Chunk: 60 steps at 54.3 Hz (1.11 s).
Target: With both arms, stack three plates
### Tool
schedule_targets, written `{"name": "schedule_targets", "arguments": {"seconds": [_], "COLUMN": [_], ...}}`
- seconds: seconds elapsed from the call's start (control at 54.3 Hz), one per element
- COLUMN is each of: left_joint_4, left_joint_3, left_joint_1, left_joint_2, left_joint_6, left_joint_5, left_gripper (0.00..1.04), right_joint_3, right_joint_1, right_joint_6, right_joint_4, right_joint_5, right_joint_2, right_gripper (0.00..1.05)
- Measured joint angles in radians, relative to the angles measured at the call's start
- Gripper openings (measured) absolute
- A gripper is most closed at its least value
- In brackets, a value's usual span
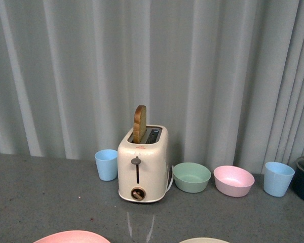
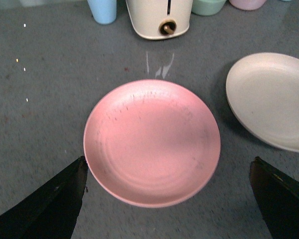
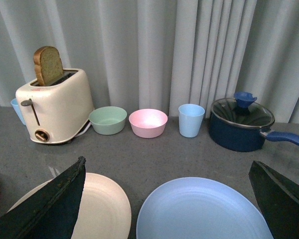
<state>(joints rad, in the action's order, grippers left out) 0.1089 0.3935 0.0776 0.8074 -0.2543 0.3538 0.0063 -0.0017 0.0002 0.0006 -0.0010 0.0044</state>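
Note:
The pink plate [image 2: 152, 142] lies flat on the grey table just ahead of my left gripper [image 2: 167, 172], which is open and empty. Beside it lies the cream plate [image 2: 271, 99] [image 3: 102, 211]. In the right wrist view the light blue plate [image 3: 202, 211] lies flat between the fingers of my open, empty right gripper [image 3: 167, 172], with the cream plate next to it. The front view catches only the far rims of the pink plate [image 1: 73, 236] and the cream plate [image 1: 203, 240] at its lower edge. Neither arm appears in the front view.
A cream toaster [image 1: 143, 164] holding a slice of bread stands behind the plates. Beside it are a light blue cup [image 1: 107, 164], a green bowl [image 1: 191, 177], a pink bowl [image 1: 233, 180] and another blue cup [image 1: 278, 178]. A dark blue lidded pot [image 3: 240, 123] sits far right, before a grey curtain.

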Motion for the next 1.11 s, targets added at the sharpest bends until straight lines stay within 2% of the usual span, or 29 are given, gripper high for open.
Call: {"name": "schedule_targets", "arguments": {"seconds": [0.074,0.24,0.553,0.829,1.106], "left_joint_4": [-0.051,0.030,0.224,0.331,0.370], "left_joint_3": [0.109,0.367,0.727,0.846,0.858], "left_joint_1": [-0.001,0.006,0.063,0.079,0.078], "left_joint_2": [0.192,0.607,0.969,1.109,1.178], "left_joint_6": [-0.039,-0.145,-0.270,-0.304,-0.303], "left_joint_5": [-0.015,-0.019,-0.099,-0.127,-0.129], "left_gripper": [0.98,0.98,0.98,0.98,0.98], "right_joint_3": [0.000,0.000,0.000,0.000,0.000], "right_joint_1": [0.000,0.000,0.000,0.000,0.000], "right_joint_6": [0.000,0.000,0.000,0.000,0.000], "right_joint_4": [0.000,0.000,0.000,0.000,0.000], "right_joint_5": [0.000,0.000,0.000,0.000,0.000], "right_joint_2": [0.000,0.000,0.000,0.000,0.000], "right_gripper": [0.97,0.97,0.97,0.97,0.97]}}
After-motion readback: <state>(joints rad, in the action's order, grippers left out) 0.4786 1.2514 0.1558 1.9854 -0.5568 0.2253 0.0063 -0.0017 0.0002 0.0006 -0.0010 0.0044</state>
